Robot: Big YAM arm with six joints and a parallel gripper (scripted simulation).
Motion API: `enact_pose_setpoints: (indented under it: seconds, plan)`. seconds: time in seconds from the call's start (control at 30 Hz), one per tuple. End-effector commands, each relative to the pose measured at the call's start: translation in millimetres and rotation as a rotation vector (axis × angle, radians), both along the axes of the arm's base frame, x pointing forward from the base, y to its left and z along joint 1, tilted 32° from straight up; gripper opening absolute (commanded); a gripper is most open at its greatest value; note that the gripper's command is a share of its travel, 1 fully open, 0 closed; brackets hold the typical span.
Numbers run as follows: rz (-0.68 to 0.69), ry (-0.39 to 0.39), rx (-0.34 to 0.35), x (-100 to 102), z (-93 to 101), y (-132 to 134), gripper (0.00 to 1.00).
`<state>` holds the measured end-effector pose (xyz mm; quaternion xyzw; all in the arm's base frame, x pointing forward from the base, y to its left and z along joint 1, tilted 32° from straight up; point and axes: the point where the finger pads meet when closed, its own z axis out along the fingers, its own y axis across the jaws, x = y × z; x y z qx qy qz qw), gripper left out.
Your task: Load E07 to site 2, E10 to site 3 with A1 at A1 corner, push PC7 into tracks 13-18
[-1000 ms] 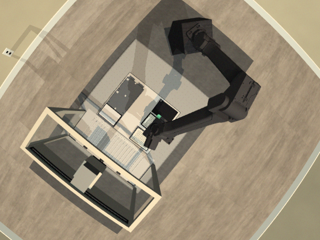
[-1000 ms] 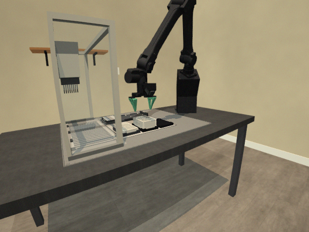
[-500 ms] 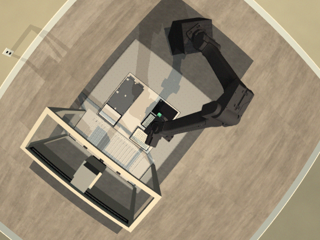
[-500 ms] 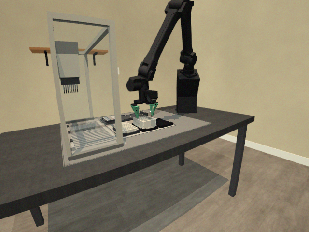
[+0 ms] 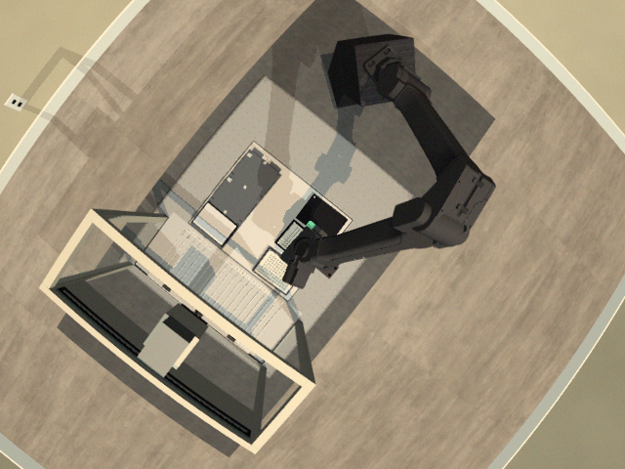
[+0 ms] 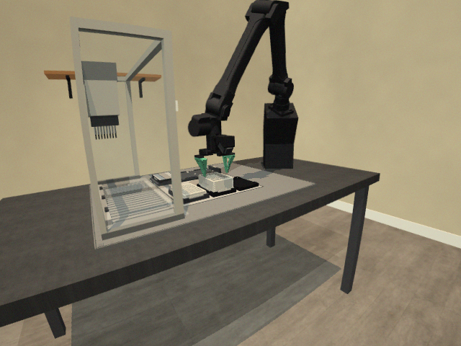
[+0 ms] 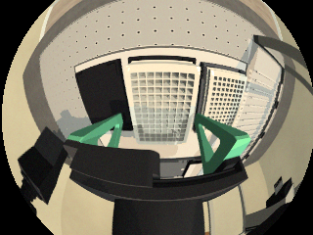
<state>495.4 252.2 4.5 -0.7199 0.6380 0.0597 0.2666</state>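
Note:
The white deep-well block E07 (image 6: 215, 182) sits on the middle nest; it also shows in the overhead view (image 5: 289, 234) and in the wrist view (image 7: 163, 101). My gripper (image 6: 215, 163) (image 7: 158, 117) is open and empty right above it, one green finger out past each side, tips about level with its top. The white 384-well plate E10 (image 6: 188, 190) (image 7: 225, 94) lies on the nest beside it, toward the rails. The dark plate E01 (image 6: 243, 183) lies on the nest on the other side. The grey carrier PC7 (image 5: 242, 189) lies on the apron, with a pale piece at its rail end (image 5: 214, 224).
The loading rails (image 5: 222, 282) lie inside the glass-walled instrument frame (image 6: 126, 122), close beside the E10 nest. A pipetting head (image 6: 102, 96) hangs high in the frame. My arm's base column (image 6: 279, 135) stands behind the nests.

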Motion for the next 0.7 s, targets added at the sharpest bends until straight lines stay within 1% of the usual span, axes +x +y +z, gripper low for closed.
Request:
enact_pose_setpoints:
  seconds: [0.0, 0.53, 0.57, 0.6, 0.67]
  plan:
    - [-0.024, -0.053, 0.027, 21, 27.3, 2, 1.00]
    - [-0.024, -0.053, 0.027, 21, 27.3, 2, 1.00]
    - [-0.026, -0.020, 0.014, 19, 16.0, 0, 1.00]
    - [-0.027, -0.010, 0.010, 20, 10.8, -1, 1.00]
    - [-0.027, -0.020, 0.014, 22, 13.3, 0, 1.00]
